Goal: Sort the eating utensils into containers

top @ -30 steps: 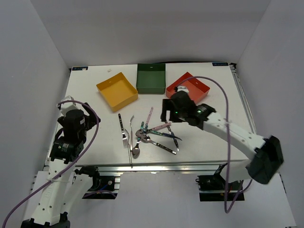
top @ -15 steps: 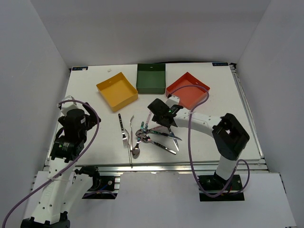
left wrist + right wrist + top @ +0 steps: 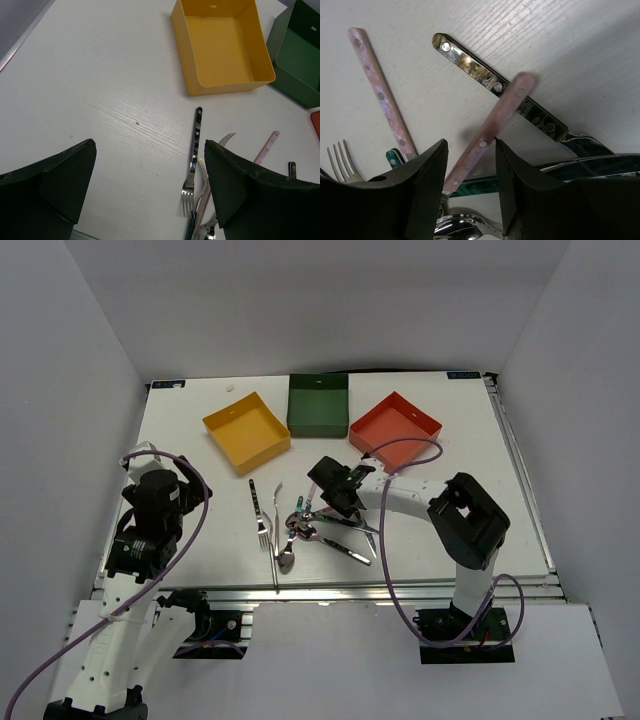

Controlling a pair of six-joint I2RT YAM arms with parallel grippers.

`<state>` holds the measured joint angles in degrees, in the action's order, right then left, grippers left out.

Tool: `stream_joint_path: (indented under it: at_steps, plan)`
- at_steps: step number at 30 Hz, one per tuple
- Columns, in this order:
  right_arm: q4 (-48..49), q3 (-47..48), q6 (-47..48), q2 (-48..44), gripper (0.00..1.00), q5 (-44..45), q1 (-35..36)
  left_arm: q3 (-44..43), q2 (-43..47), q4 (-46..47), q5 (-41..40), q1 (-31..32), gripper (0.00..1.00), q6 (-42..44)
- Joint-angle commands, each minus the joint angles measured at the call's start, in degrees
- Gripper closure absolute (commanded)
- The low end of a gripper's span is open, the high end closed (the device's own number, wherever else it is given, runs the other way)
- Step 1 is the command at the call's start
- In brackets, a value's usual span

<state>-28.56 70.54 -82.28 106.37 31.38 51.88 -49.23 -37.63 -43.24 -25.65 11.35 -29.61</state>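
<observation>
Right wrist view: a pink-handled utensil point(image 3: 490, 127) lies slantwise at frame centre, crossing over a dark marbled knife handle point(image 3: 465, 60). A second pink handle point(image 3: 380, 95) lies apart at upper left. Fork tines point(image 3: 340, 155) show at the left edge, and a teal handle end point(image 3: 395, 159) lies just right of them. The right jaws stand part open, one finger point(image 3: 420, 190) on each side of the slanted pink handle, which runs down into the gap. Whether either finger touches it cannot be told.

Top view: most utensils form a loose heap point(image 3: 325, 525) at mid-desk, with the right jaws directly over its upper part. A few pieces lie singly just left of the heap. All utensils seen rest on the desk point(image 3: 190, 440), below the trays. The yellow tray point(image 3: 247, 435) sits at upper left, turned at an angle. The green tray point(image 3: 318, 408) is at upper centre, just beside it. The red-orange tray point(image 3: 394, 427) is at upper right, also angled.

Left wrist view: a dark-handled fork point(image 3: 194, 155) lies at lower centre, tines toward the bottom edge. The left jaws are wide apart and hold nothing, raised above the desk with fingers point(image 3: 50, 185) at both lower corners.

The right arm point(image 3: 410, 502) reaches from lower right to the heap. The left arm point(image 3: 150, 515) is folded at the left edge.
</observation>
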Motion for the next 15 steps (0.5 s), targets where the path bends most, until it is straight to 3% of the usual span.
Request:
stream_joint_path:
  at_steps: [1,4,11,15]
  plan:
    - [-1.85,-0.32,-6.74,1.91,0.52,0.53,0.33,0.01,0.27,0.97,0.07,-0.28,0.02,-0.28]
    - [-1.59,-0.76,-8.77,2.61,0.54,-0.26,0.33,0.01,0.1,1.06,0.16,-0.28,0.02,-0.28]
    - [-2.38,-0.41,-13.17,2.44,0.7,0.35,0.51,-0.07,-0.17,1.06,0.51,-0.28,0.02,-0.1]
    - [-2.82,-0.14,-15.89,2.27,0.89,0.26,0.51,0.01,-0.17,1.06,0.42,-0.28,0.02,-0.1]
